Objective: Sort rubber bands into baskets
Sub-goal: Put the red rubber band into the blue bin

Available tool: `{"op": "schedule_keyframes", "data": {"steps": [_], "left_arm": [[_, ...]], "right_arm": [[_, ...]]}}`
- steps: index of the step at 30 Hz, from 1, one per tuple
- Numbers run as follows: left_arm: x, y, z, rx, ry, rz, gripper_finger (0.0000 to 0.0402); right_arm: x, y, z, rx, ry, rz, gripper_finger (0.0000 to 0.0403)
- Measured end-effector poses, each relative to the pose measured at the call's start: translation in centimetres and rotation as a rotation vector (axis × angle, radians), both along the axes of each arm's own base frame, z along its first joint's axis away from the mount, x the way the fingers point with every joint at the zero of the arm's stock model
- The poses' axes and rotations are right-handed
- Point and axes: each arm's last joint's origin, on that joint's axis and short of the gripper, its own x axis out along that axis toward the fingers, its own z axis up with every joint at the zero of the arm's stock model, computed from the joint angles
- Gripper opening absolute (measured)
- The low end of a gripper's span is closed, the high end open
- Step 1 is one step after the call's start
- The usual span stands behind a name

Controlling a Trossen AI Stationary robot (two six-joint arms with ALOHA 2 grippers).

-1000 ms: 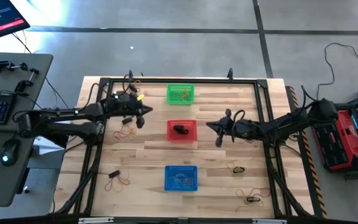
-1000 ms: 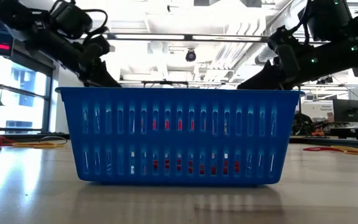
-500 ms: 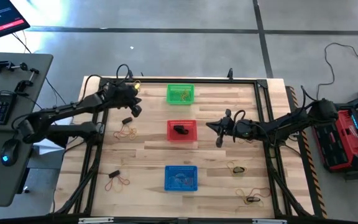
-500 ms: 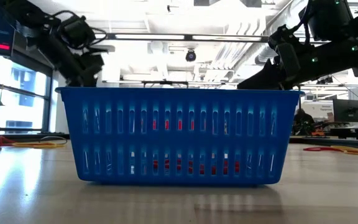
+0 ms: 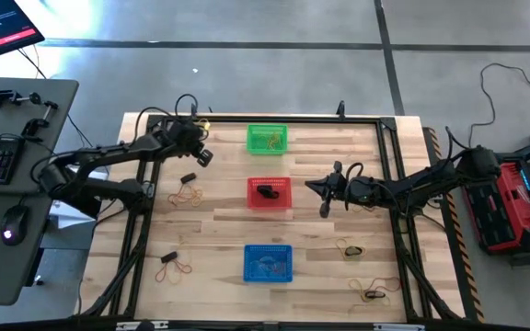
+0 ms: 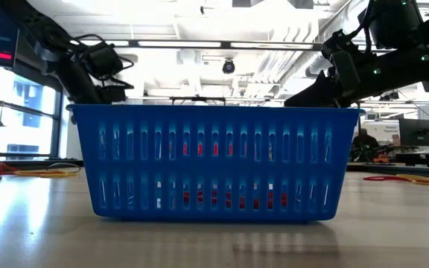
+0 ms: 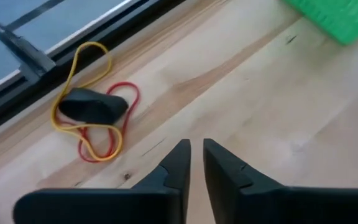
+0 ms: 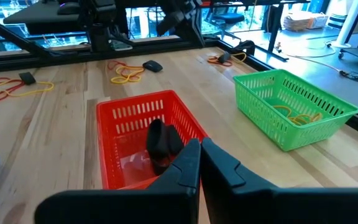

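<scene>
A tangle of yellow, red and black rubber bands (image 7: 92, 118) lies on the wood by the table's far-left frame rail. My left gripper (image 7: 196, 149) hangs just short of it, tipped down, a narrow gap between its fingertips and nothing in it; from above, my left gripper (image 5: 201, 153) is left of the green basket (image 5: 267, 138), which holds yellow bands. The red basket (image 8: 145, 134) holds black bands. My right gripper (image 8: 200, 149) is shut and empty, above the table to the right of it. The blue basket (image 5: 268, 262) stands nearer.
More rubber band clusters lie loose on the wood: one left of the red basket (image 5: 189, 191), one near left (image 5: 173, 265), two near right (image 5: 350, 248) (image 5: 372, 292). A black frame rail (image 5: 265, 118) runs around the table's edges.
My left gripper has swung from the spot left of the red basket toward the table's far-left corner, sinking a little and tipping its fingers further down. My right arm has kept still.
</scene>
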Motion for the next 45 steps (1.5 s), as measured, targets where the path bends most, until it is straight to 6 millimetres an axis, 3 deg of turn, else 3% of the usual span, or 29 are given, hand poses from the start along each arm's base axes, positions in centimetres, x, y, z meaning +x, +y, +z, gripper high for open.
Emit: {"op": "schedule_keyframes", "data": {"steps": [8,15,31,45], "left_arm": [[-0.4,0.2,-0.2,0.021,0.052,0.061,0.0089],[0.5,0.9,-0.4,0.028,0.019,-0.049,0.0091],[3.8,7.7,-0.4,-0.183,0.221,-0.139,0.0086],[2.8,11.2,-2.6,-0.231,0.352,-0.078,0.0086]], "right_arm": [[0.0,0.0,0.0,0.000,0.000,0.000,0.0000],[0.0,0.0,0.0,-0.007,0.003,0.001,0.0000],[0.0,0.0,0.0,0.001,-0.002,-0.001,0.0000],[0.0,0.0,0.0,0.010,-0.005,-0.002,0.0000]]}}
